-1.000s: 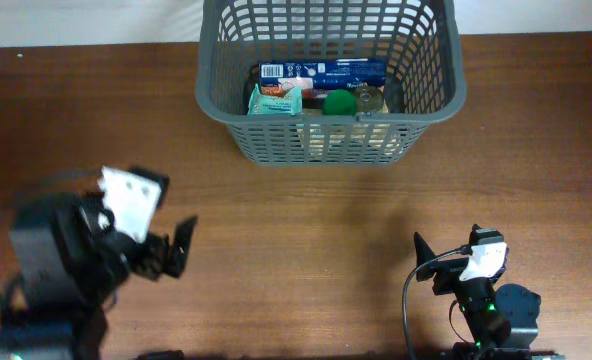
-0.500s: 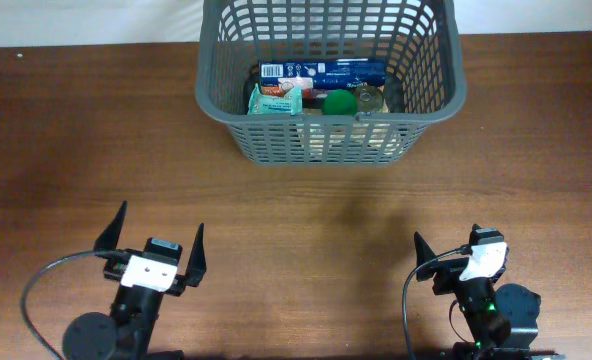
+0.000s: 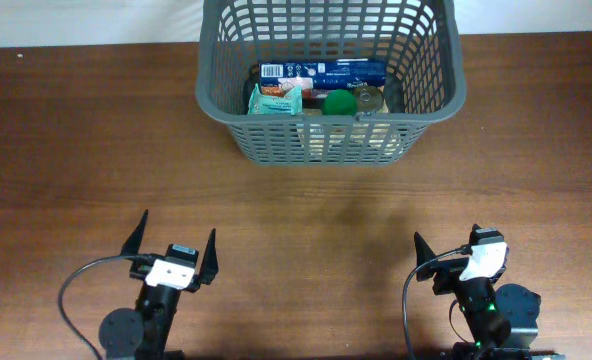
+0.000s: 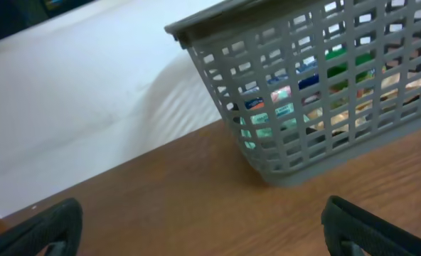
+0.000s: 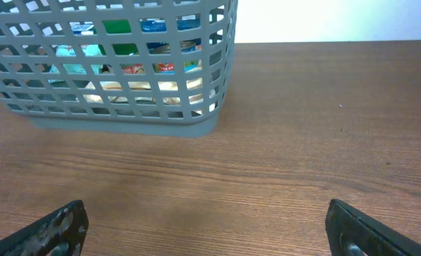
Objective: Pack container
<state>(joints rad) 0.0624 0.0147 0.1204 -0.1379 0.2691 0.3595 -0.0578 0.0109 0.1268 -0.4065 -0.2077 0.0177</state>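
The dark gray lattice basket [image 3: 226, 60] stands at the back middle of the wooden table. It holds a blue box [image 3: 321, 72], a teal packet [image 3: 274, 100], a green round item [image 3: 340, 101] and a can [image 3: 370, 98]. The basket also shows in the left wrist view [image 4: 296, 153] and in the right wrist view [image 5: 125, 117]. My left gripper [image 3: 178, 246] is open and empty at the front left. My right gripper [image 3: 444, 250] is open and empty at the front right. Both are far from the basket.
The brown wooden table [image 3: 306, 210] runs between the basket and the grippers. A white wall or surface [image 4: 82, 92] lies behind the table's back edge. Black cables loop beside each arm base at the front edge.
My left arm has swung back from a raised, turned pose to its low rest pose at the front left, then shifted a little right. The right arm has not moved.
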